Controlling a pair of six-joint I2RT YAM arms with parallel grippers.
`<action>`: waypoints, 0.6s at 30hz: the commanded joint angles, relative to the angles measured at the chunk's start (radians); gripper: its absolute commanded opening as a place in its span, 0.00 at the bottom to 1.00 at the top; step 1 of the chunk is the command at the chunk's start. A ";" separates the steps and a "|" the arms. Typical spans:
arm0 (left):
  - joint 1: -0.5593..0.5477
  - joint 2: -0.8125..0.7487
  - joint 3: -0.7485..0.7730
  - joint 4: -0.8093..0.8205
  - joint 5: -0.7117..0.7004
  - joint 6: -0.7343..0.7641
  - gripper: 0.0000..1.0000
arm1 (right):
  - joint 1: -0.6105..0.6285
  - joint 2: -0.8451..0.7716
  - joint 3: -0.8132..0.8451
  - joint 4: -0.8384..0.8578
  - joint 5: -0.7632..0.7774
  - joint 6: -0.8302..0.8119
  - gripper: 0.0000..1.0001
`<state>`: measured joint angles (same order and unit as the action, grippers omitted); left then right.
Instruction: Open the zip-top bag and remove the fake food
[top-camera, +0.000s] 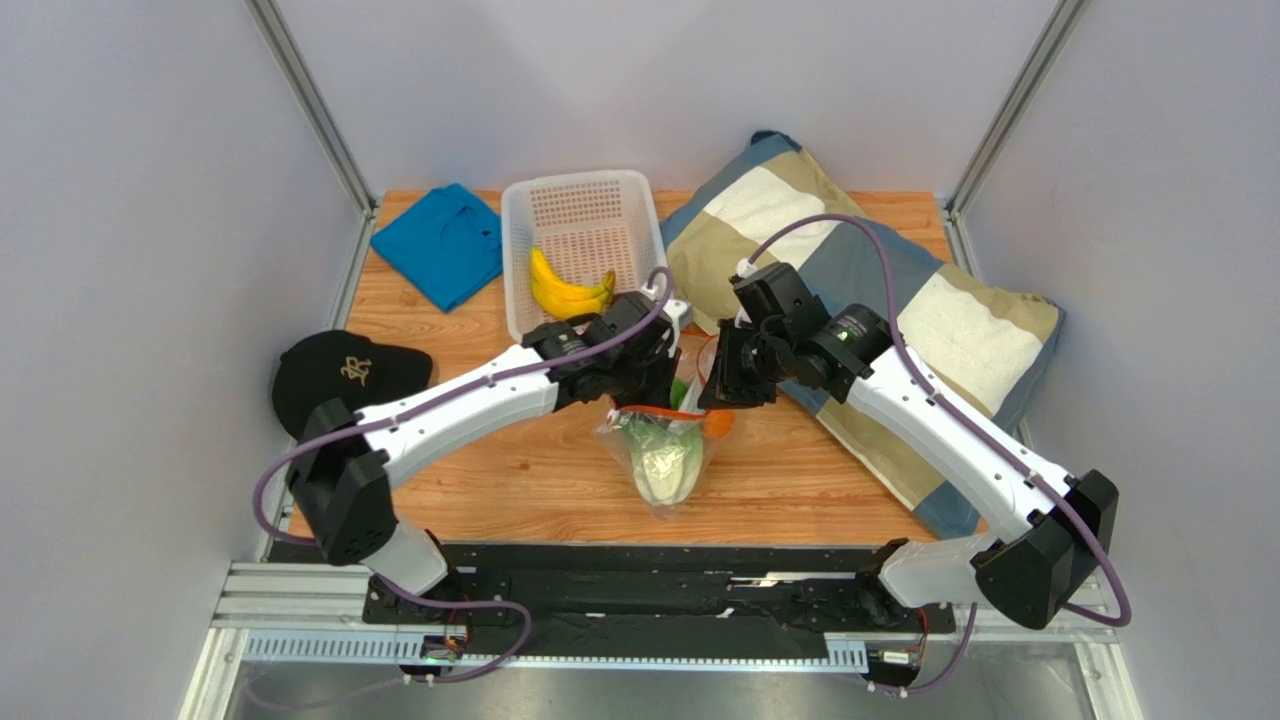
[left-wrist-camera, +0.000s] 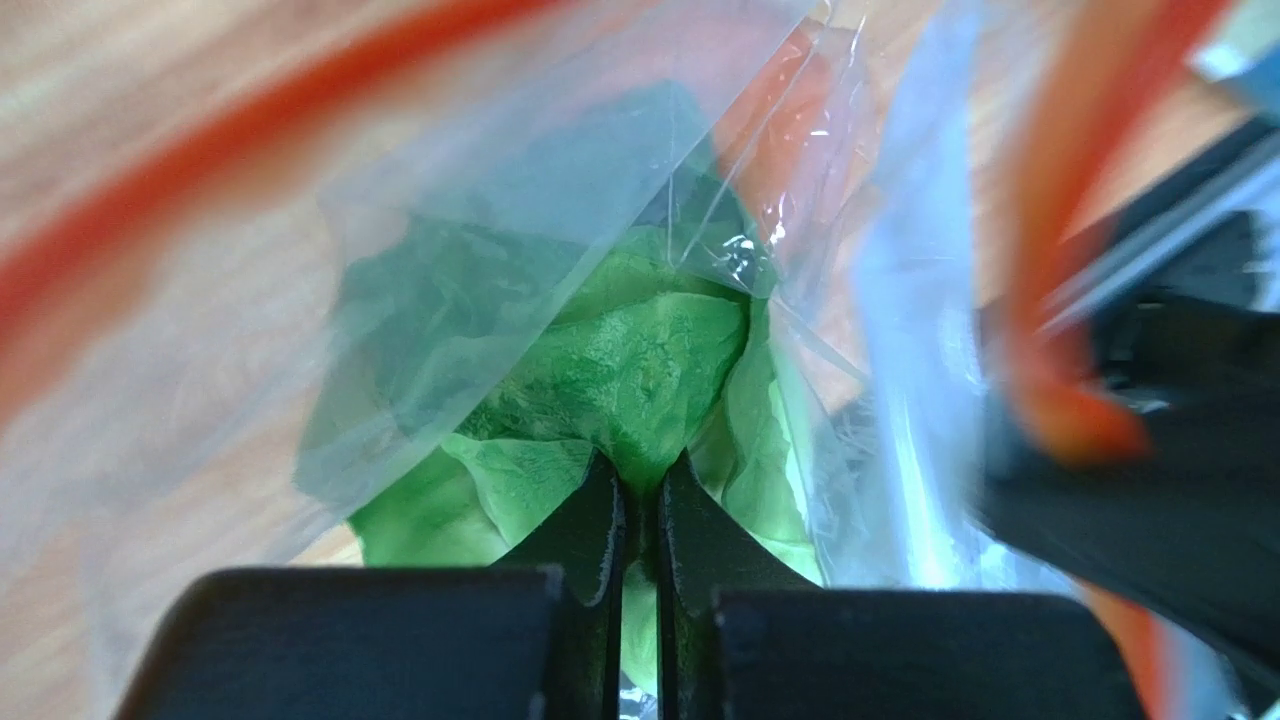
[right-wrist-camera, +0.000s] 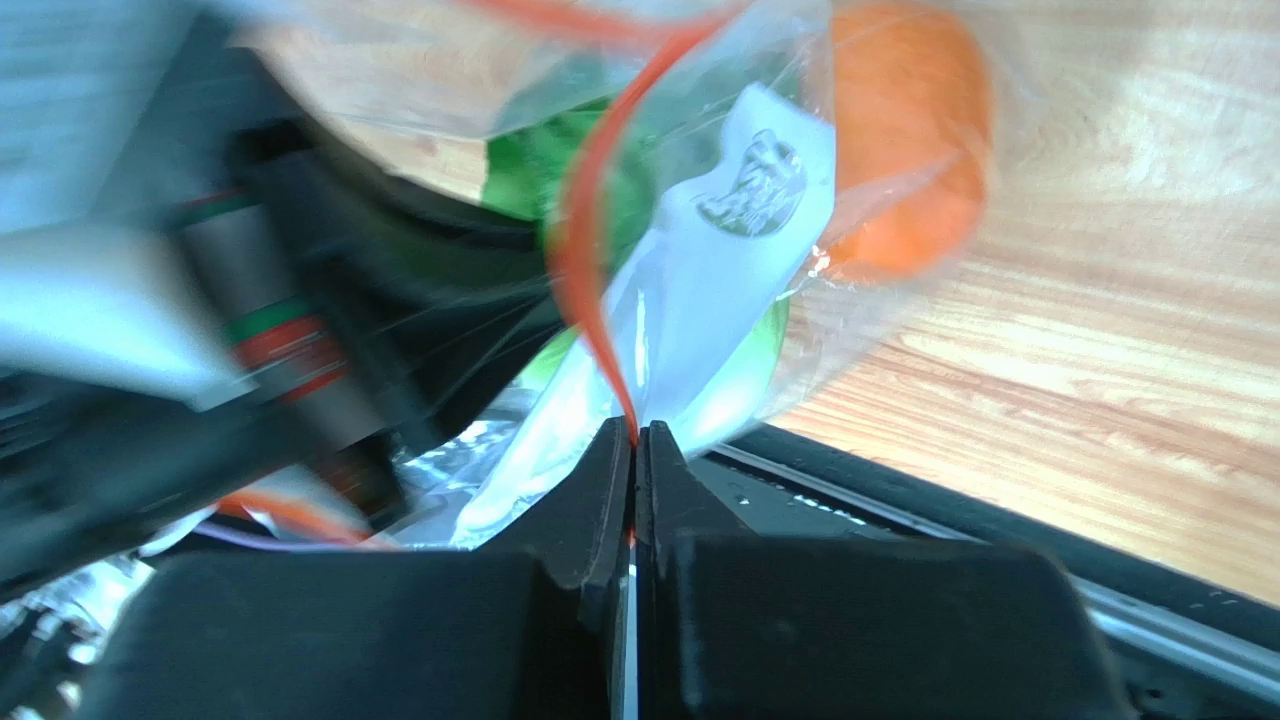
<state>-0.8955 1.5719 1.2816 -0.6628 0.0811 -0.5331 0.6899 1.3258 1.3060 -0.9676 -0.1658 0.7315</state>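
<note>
Opening judged done: lettuce is pinched by left gripper (left-wrist-camera: 642, 480) on its leaves and zip-top bag by right gripper (right-wrist-camera: 633, 443) on the zip strip (right-wrist-camera: 579, 270); a gentle pull of the lettuce out of the bag is called for.

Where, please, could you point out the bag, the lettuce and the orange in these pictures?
Bag (right-wrist-camera: 759, 180): right wrist view, on its white label.
Lettuce (left-wrist-camera: 631, 360): left wrist view, on the green leafy top.
Orange (right-wrist-camera: 909, 135): right wrist view, on its round side, seen through the plastic.
</note>
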 joint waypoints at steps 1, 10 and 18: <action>-0.003 -0.141 0.073 0.043 0.020 -0.017 0.00 | 0.007 -0.007 0.073 -0.025 -0.011 -0.133 0.10; 0.024 -0.089 0.114 0.014 -0.089 -0.154 0.00 | 0.005 -0.091 0.079 -0.043 -0.051 -0.046 0.84; 0.075 -0.049 0.179 -0.080 -0.089 -0.203 0.00 | 0.005 -0.348 -0.317 0.134 -0.116 -0.079 0.93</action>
<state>-0.8486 1.5139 1.3838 -0.7090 0.0074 -0.6815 0.6926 1.0874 1.1687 -0.9501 -0.2169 0.6651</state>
